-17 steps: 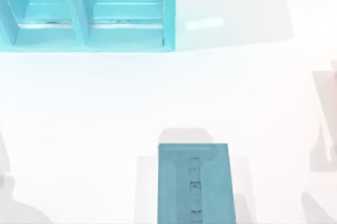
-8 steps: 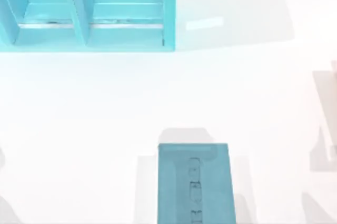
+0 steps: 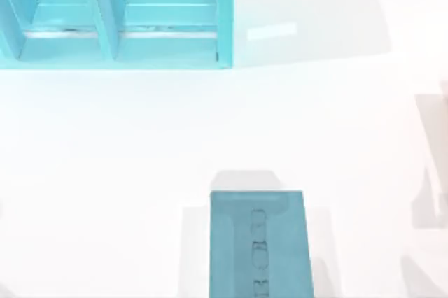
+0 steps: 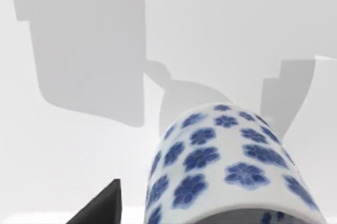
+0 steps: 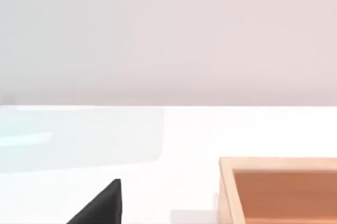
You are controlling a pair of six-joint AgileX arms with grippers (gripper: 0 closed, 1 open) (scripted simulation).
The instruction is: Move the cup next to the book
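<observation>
1. From above we count one book (image 3: 259, 245), flat and teal-blue, lying at the near edge of the white table (image 3: 140, 144), a little right of the middle, with a line of dark marks down its middle.
2. We count one light-blue shelf unit (image 3: 115, 15) at the far left of the table, showing two open compartments side by side, well apart from the book.
3. We count one cup (image 4: 231, 166): white with blue flower marks, seen very close in our left wrist view, over the white surface.
4. One dark fingertip of our left gripper (image 4: 100, 208) shows just beside the cup; we cannot tell whether its fingers are apart or clamped on the cup.
5. In our right wrist view one dark fingertip of our right gripper (image 5: 100, 205) shows over the table; its state we cannot tell either.
6. That view also holds one wooden box (image 5: 279, 190), light brown with a raised rim, resting on the table.
</observation>
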